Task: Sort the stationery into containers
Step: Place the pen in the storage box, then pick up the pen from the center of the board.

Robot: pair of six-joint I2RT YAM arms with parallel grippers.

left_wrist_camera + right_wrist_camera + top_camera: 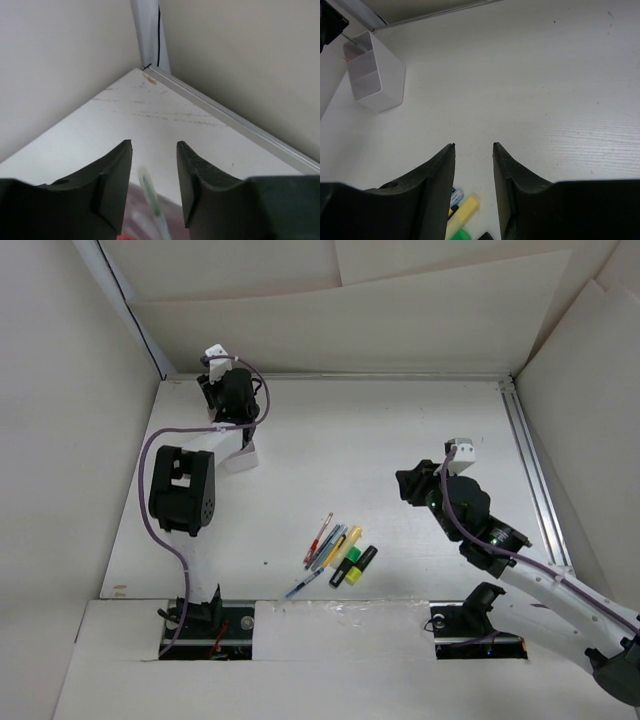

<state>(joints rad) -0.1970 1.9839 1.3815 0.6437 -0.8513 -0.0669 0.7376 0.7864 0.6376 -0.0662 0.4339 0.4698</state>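
The white three-compartment container (241,460) stands at the far left of the table; in the right wrist view the container (385,85) shows a thin pen poking out of its far compartment. My left gripper (209,385) hangs right over it. Its jaws (154,145) are open, and a blurred green-and-white pen (150,192) lies loose in the gap, touching neither finger. The remaining stationery (335,552) lies bunched near the front: a red pen (318,538), other thin pens, and three highlighters (353,565). My right gripper (410,486) is open and empty (473,145), above bare table.
White walls close in the table on the left, back and right. A metal rail (530,470) runs along the right edge and another (235,122) along the back wall close to the left gripper. The left arm's black elbow (181,490) hovers over the left side.
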